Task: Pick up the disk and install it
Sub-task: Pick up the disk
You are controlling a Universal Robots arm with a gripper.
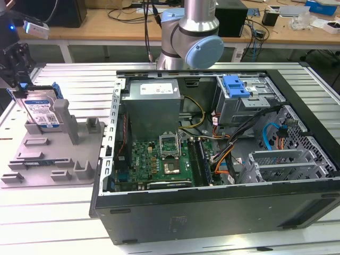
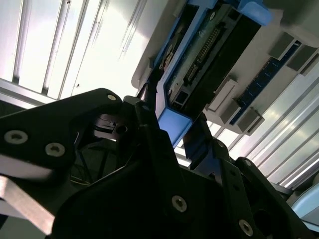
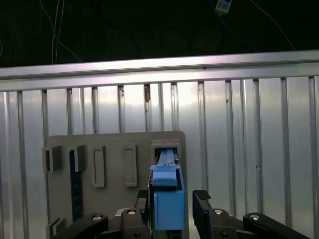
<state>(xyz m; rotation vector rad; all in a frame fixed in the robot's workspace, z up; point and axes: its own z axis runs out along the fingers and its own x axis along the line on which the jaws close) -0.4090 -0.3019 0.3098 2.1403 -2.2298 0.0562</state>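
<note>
Silver metal with blue rails, the disk (image 1: 43, 110) stands on edge in a slot of the grey holder (image 1: 58, 159), at the holder's 11 o'clock corner in the exterior view. The holder rests on the ribbed metal table (image 1: 64, 223), at 9 o'clock from the open computer case (image 1: 212, 212) and just beside it.

The gripper (image 1: 20, 84) hangs at the disk's upper end, at about 10 o'clock from its label. In the first wrist view the jaws stand one on each side of the disk's blue rail. One is against or very near the rail and the other shows a narrow gap, so the jaws are parted and not clamped. The second wrist view shows the jaws astride the blue rail end, with the disk's connector edge running away from them.

The disk sits in the holder, outside the case. The arm's joint (image 1: 194, 32) rises at 12 o'clock behind the case.
</note>
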